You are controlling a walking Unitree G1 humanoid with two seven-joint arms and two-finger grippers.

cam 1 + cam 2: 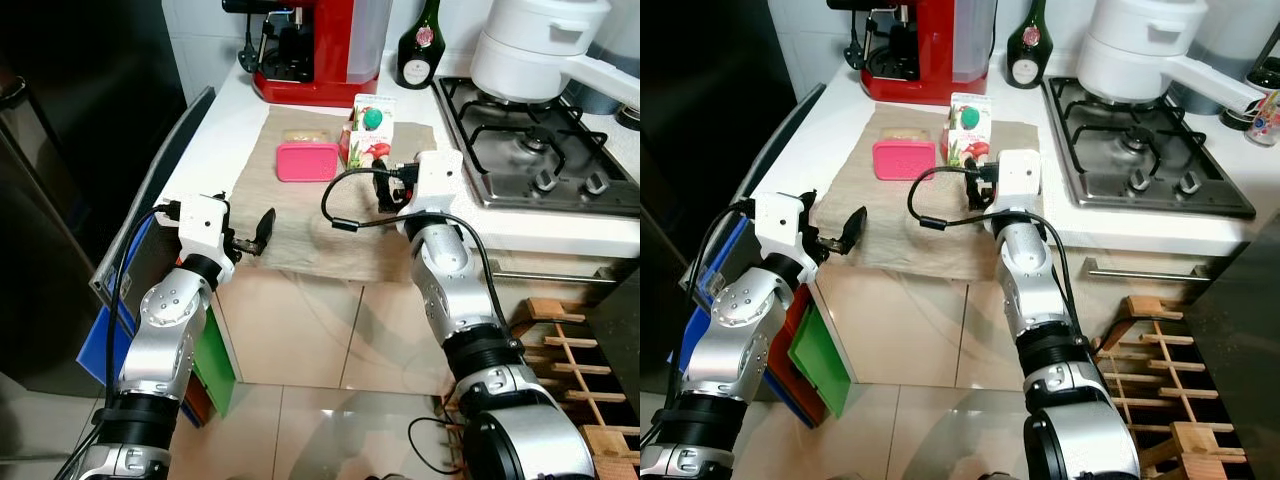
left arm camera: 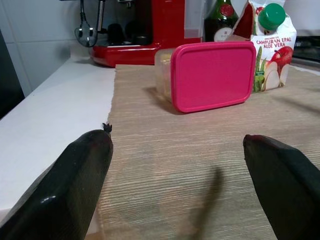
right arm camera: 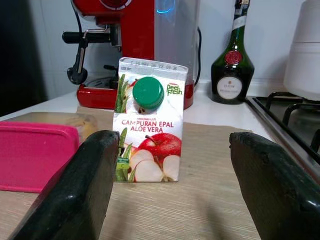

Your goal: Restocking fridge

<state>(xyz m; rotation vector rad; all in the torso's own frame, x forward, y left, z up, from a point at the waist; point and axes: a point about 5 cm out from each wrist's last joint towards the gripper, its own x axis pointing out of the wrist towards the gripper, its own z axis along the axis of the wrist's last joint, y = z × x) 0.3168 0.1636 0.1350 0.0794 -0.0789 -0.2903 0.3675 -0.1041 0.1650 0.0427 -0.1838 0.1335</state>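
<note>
nothing is stocked yet: the juice carton (image 3: pixel 150 125) and pink-lidded box (image 2: pixel 212 75) stand on the desk's mat (image 1: pixel 320 235), both tools, right tool (image 3: pixel 167 195) and left tool (image 2: pixel 185 190), spread wide and empty.

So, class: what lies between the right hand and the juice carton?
Only bare beige mat, seen in the right wrist view, between the right hand and the juice carton.

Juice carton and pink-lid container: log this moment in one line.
right pincer: open, facing juice carton | left pincer: open, facing pink-lid container | both items upright on beige mat, ungrasped
</note>
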